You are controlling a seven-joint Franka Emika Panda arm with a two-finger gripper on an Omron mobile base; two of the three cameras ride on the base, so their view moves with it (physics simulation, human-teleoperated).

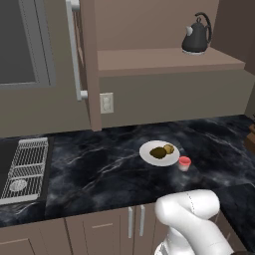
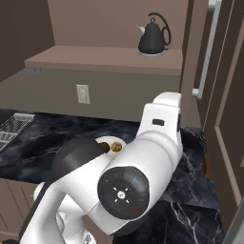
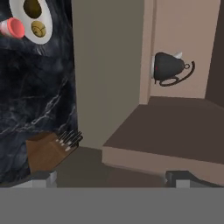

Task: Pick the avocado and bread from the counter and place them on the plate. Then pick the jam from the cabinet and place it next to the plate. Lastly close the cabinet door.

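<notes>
The avocado (image 1: 158,152) and bread (image 1: 169,148) lie side by side on the plate (image 1: 148,156); the jam (image 1: 185,163) stands upright just beside it. The gripper (image 3: 109,176) gapes wide, empty.

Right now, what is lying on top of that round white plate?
On the round white plate lie a dark green avocado and a small brownish piece of bread. What is under them is covered.
</notes>
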